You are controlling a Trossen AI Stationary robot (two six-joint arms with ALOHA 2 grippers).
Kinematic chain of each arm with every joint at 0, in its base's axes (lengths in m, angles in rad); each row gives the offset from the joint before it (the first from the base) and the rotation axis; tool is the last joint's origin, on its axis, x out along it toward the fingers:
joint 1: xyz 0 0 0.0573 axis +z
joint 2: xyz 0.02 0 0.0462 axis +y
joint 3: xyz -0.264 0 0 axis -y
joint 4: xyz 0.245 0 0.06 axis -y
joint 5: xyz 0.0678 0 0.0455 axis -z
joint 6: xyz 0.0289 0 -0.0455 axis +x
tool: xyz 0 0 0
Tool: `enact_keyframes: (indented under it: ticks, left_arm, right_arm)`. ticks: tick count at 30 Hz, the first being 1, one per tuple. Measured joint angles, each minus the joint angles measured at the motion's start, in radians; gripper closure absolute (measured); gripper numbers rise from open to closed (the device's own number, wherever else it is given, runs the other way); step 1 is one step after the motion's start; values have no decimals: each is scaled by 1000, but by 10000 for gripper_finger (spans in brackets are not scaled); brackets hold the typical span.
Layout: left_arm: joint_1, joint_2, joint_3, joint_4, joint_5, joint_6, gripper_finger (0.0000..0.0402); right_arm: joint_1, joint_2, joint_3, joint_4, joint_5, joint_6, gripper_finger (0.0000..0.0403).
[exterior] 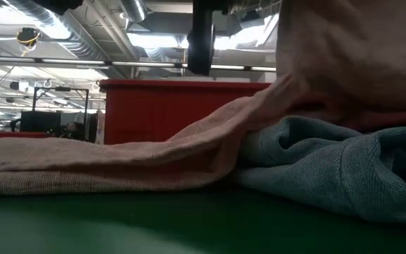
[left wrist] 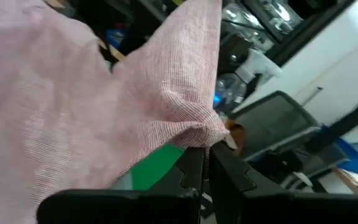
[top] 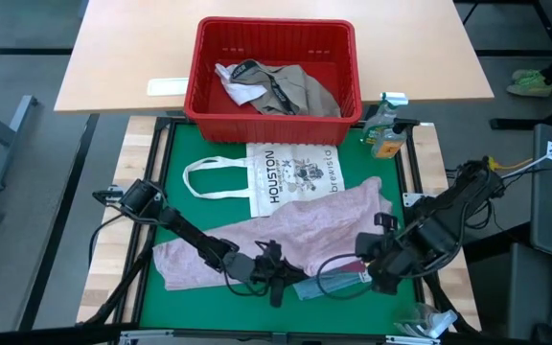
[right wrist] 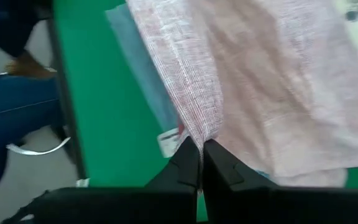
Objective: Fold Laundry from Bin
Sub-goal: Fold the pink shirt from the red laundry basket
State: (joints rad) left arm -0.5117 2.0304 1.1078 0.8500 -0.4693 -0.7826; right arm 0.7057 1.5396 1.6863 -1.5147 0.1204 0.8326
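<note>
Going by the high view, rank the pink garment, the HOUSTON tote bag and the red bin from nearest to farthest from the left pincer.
1. Pink garment: pinched in the left pincer at the table's near edge.
2. HOUSTON tote bag: mid-table, beyond the garment.
3. Red bin: at the far edge, holding more laundry.

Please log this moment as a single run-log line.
left end effector: shut on pink garment | right end effector: shut on same garment | bin: khaki and white pieces inside | fold: not done
</note>
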Motion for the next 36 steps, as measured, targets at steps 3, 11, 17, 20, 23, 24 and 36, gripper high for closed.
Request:
enact_keyframes:
  ticks: [3, 11, 17, 20, 23, 24, 36]
  left_arm:
    - [10, 0, 0, -16, -39, 0, 391]
    - [40, 0, 0, -30, -63, 0, 391]
    - [47, 0, 3, -114, -114, 0, 391]
    - [47, -1, 3, -161, -201, 0, 391]
    - [52, -1, 3, -188, -232, 6, 391]
    - [55, -1, 3, -191, -231, 6, 391]
    - [62, 0, 1, -279, -215, 7, 369]
  right_arm:
    - [-15, 3, 0, -42, 69, 0, 398]
    - [-119, 1, -19, -63, 251, -86, 398]
    - [-224, 4, -112, -48, 253, -179, 398]
    - [-262, 3, -166, -37, 257, -224, 398]
    - [-296, 3, -214, -8, 252, -261, 398]
    - [-304, 3, -229, 0, 248, -270, 398]
    - [-327, 2, -278, 68, 234, -318, 398]
